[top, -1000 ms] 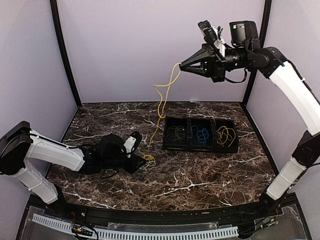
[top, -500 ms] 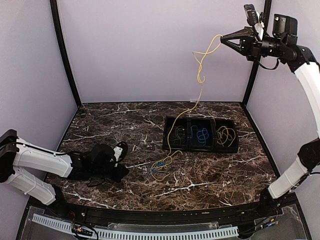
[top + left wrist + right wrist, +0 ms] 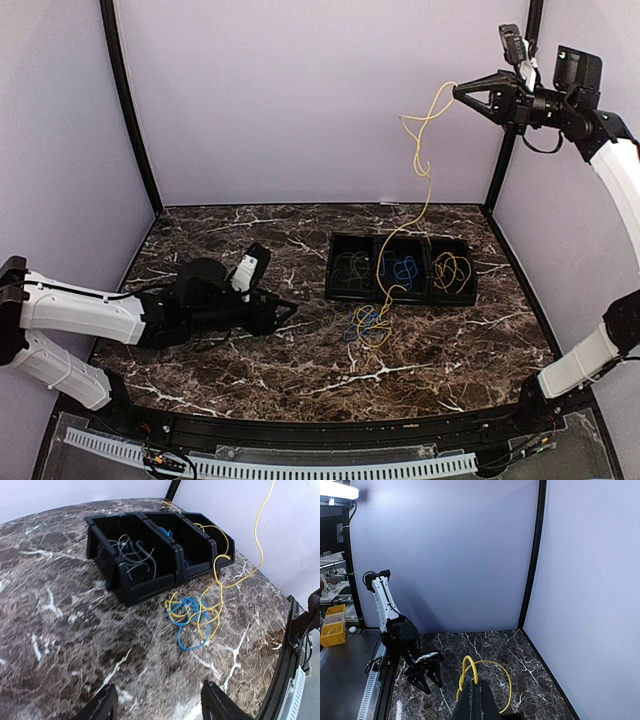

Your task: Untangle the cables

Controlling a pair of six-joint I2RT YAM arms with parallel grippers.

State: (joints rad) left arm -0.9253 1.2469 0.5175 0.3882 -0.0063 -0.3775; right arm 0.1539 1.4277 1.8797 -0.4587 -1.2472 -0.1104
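Observation:
A small tangle of yellow and blue cables (image 3: 367, 325) lies on the marble table just in front of the black bins. One yellow cable (image 3: 424, 165) rises from it to my right gripper (image 3: 459, 90), which is high at the back right and shut on the cable's upper end. In the right wrist view the yellow cable (image 3: 488, 664) loops out of the shut right gripper (image 3: 479, 686). My left gripper (image 3: 286, 309) hangs above the table left of the tangle, open and empty. In the left wrist view the tangle (image 3: 192, 612) is ahead of the left gripper (image 3: 158, 686).
A black three-compartment bin (image 3: 400, 298) stands at mid right, holding grey cables (image 3: 350, 268), blue cables (image 3: 404, 270) and yellow cables (image 3: 452, 270). In the left wrist view its front wall (image 3: 145, 587) is beyond the tangle. Purple walls enclose the table.
The right gripper rose and swung right with the yellow cable, dragging the tangle toward the bins. The left gripper let go, opened and now points at the tangle.

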